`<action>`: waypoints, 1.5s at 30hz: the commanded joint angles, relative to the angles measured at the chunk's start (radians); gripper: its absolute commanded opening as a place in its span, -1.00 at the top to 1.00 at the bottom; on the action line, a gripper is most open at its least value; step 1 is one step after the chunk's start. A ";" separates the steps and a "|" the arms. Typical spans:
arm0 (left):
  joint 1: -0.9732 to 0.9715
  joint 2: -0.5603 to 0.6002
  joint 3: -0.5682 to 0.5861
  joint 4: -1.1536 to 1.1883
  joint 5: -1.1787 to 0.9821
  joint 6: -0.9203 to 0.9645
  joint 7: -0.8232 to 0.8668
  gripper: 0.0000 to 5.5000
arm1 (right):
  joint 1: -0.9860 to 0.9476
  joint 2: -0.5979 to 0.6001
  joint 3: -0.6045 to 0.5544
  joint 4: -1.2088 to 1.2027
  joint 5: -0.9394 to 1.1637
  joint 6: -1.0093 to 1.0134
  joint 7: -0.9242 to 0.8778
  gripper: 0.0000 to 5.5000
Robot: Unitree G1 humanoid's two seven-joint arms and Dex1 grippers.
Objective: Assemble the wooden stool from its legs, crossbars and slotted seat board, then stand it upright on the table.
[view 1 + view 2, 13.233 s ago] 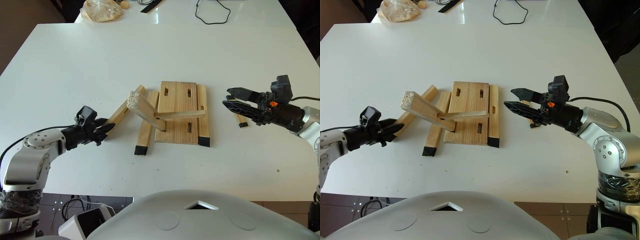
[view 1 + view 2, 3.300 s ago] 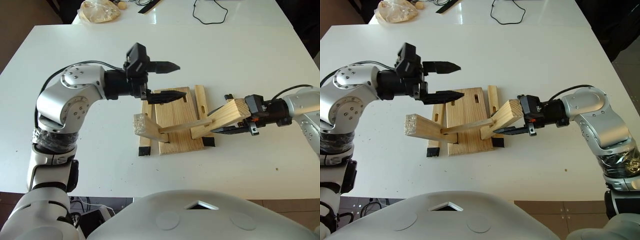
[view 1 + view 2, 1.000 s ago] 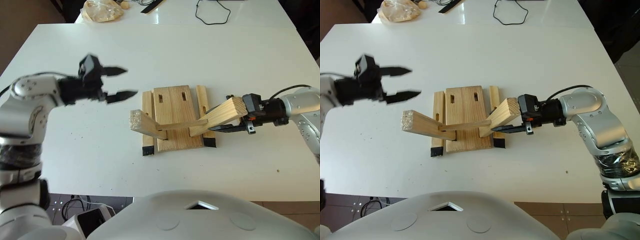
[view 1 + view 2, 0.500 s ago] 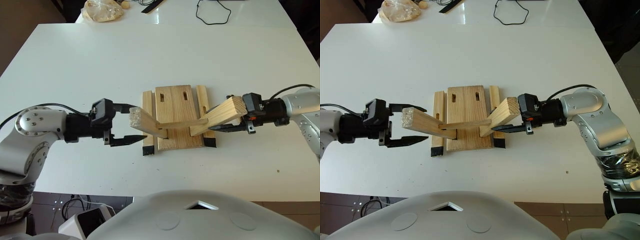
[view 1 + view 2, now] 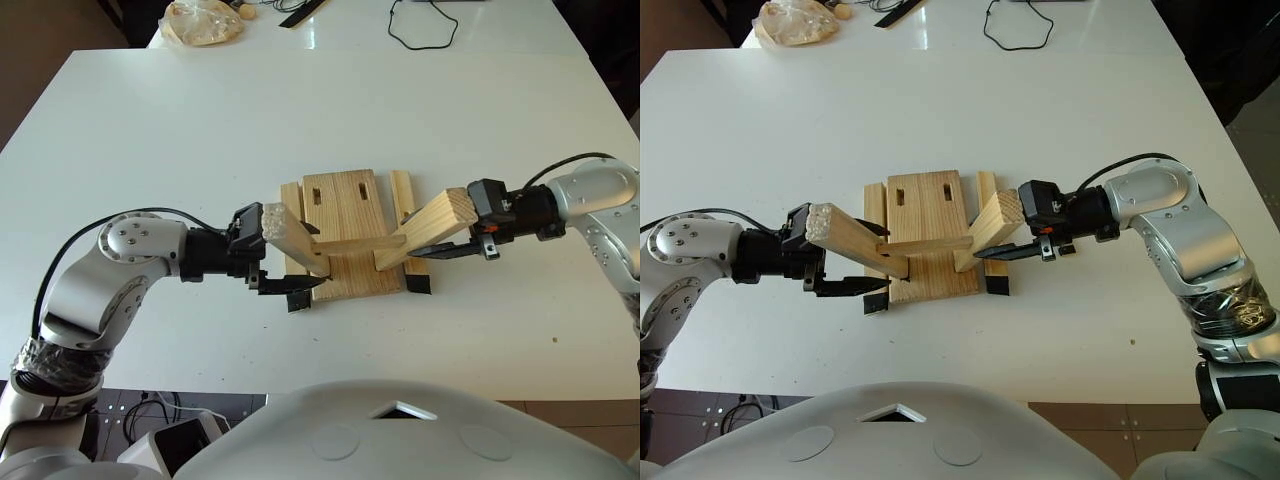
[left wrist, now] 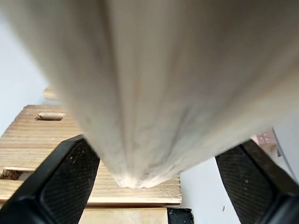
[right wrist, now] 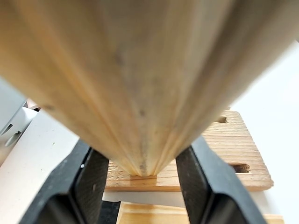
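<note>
looking through the head view, i judge we're early on: left leg [image 5: 288, 234] and right leg [image 5: 437, 223], joined by one crossbar [image 5: 355, 243], stand in the seat board [image 5: 345, 200], which lies flat on the table [image 5: 200, 120] between spare legs [image 5: 403, 192]. both arms reach inward, low. left wrist: left gripper [image 5: 300, 268] straddles its leg, fingers [image 6: 65, 172] spread, not clamping. right wrist: right gripper [image 5: 425, 238] fingers [image 7: 93, 182] pinch the right leg.

Leg frame [image 5: 360, 243] slotted in, seat board [image 5: 340, 205] flat
</note>
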 commanded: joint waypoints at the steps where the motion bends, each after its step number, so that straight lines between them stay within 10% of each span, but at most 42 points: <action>1: -0.049 -0.060 -0.106 -0.071 0.010 0.012 0.015 -0.46 | -0.023 0.065 0.168 -0.029 -0.122 0.027 0.028 0.26; 16: 0.056 -0.004 -0.072 0.010 0.166 -0.101 0.022 -0.46 | -0.046 0.033 0.120 0.026 -0.127 0.004 0.047 0.26; 25: 0.117 0.049 -0.059 0.119 0.279 -0.233 -0.009 -0.96 | -0.052 -0.020 0.037 0.085 -0.124 -0.024 0.043 0.26; 33: 0.152 0.062 -0.034 0.249 0.360 -0.316 0.022 -0.96 | -0.073 -0.010 0.014 0.104 -0.115 -0.025 0.040 0.26; 45: 0.127 0.000 0.000 0.277 0.374 -0.339 0.095 -0.96 | -0.091 0.002 0.003 0.154 -0.184 -0.062 0.033 -0.46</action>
